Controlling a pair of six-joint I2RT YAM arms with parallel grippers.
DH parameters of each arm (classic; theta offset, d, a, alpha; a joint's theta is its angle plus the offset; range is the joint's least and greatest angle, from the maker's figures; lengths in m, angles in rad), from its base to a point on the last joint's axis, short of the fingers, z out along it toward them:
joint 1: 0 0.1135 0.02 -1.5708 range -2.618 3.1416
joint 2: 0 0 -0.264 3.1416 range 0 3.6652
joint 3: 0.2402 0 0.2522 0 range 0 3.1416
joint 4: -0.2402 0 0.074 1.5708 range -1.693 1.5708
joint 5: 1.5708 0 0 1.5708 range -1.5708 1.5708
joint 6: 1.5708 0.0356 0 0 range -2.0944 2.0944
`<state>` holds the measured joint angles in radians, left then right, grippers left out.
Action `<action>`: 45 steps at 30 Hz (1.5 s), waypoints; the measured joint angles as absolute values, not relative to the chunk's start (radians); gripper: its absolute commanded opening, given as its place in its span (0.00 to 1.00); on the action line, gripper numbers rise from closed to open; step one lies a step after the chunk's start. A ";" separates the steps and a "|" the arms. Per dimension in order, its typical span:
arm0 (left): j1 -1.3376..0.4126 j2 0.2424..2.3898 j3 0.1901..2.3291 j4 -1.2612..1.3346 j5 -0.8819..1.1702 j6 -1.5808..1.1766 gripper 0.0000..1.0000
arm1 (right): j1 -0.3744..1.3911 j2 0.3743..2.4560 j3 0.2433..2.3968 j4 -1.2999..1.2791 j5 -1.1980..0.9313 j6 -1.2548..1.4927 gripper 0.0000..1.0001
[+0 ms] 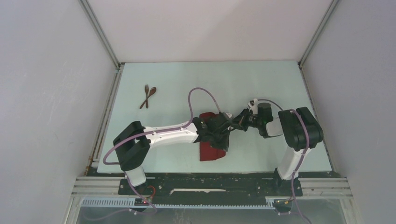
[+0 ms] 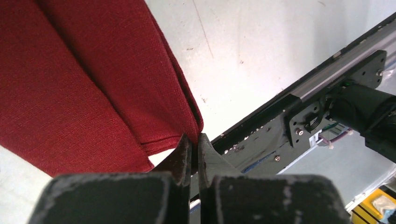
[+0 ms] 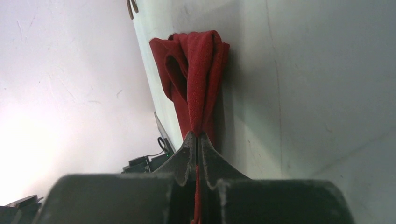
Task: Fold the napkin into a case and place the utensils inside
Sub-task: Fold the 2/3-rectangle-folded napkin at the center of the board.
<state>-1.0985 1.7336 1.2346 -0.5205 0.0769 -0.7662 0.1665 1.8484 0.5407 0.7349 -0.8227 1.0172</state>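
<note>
Gripping the dark red napkin [image 3: 198,74] between them, the left jaws are clamped on a folded corner and the right jaws on a bunched fold stretching ahead, the utensils [image 1: 148,96] on the desk [image 1: 196,77] well beyond both.

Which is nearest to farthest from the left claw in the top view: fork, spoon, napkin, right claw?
1. napkin, pinched in the left claw, centre.
2. right claw, just right of it.
3. fork and spoon, far left, crossed; too close to call.
</note>
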 measured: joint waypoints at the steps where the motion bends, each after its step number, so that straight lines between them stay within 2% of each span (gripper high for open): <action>1: -1.095 1.734 1.226 -0.497 0.085 -0.767 0.00 | 0.167 1.841 0.551 0.715 -0.818 1.005 0.00; 11: -1.043 1.727 1.021 -0.266 0.144 -0.768 0.00 | 0.264 1.723 0.735 0.289 -0.668 0.830 0.00; 23: -0.993 1.533 0.786 -0.073 0.181 -0.767 0.00 | 0.427 1.691 0.995 -0.170 -0.403 0.749 0.00; 35: -0.932 1.429 0.599 0.065 0.223 -0.770 0.00 | 0.529 1.735 1.147 -0.344 -0.296 0.734 0.00; 45: -0.919 1.374 0.520 0.117 0.224 -0.769 0.00 | 0.582 1.813 1.246 -0.394 -0.289 0.735 0.00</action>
<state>-0.9192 1.3735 0.5198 0.1165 0.2245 -0.7692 0.5816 1.8126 1.2465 -0.3939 -0.2893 0.7345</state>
